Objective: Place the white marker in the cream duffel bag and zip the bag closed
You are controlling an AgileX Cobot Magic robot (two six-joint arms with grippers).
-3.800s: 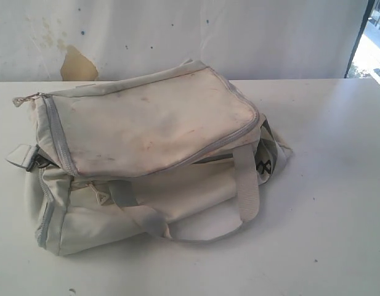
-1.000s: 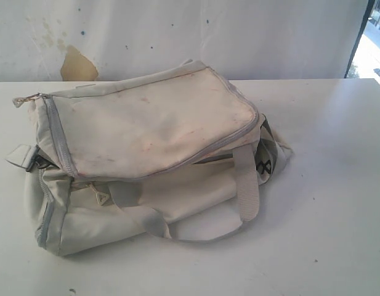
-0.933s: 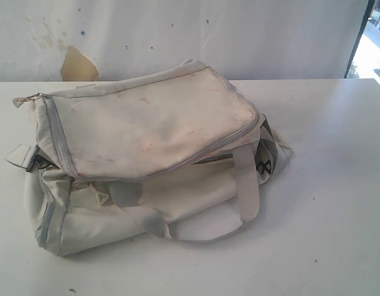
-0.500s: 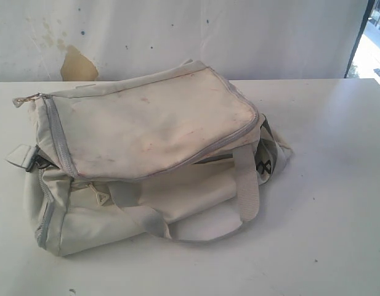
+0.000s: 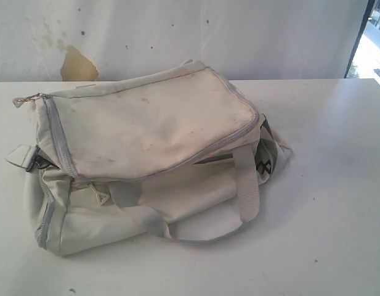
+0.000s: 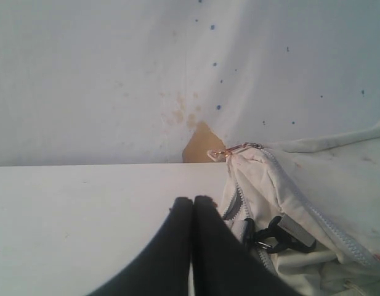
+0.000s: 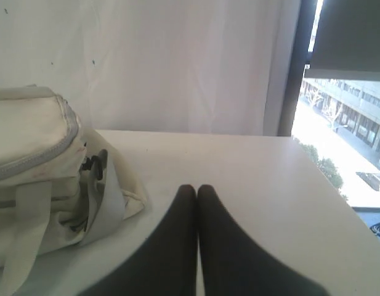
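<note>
The cream duffel bag [image 5: 146, 129] lies in the middle of the white surface [image 5: 337, 185], its stained flat top flap facing up. A grey zip [image 5: 59, 139] runs round the flap's edge, and its pull [image 5: 20, 100] sticks out at the left end. A pale handle strap [image 5: 246, 185] loops down the near side. A black clip [image 6: 273, 234] hangs at the left end. There is a small dark mark [image 5: 263, 165] on the right end, and I can't read it as writing.

The left tool [image 6: 193, 200] is held well above the surface, back from the clip end, fingers pressed together on nothing. The right tool [image 7: 196, 188] is near the bag's other end but apart from it, also pinched closed and empty. Behind is a speckled white wall [image 5: 177, 31] with a brown patch [image 5: 77, 65].
</note>
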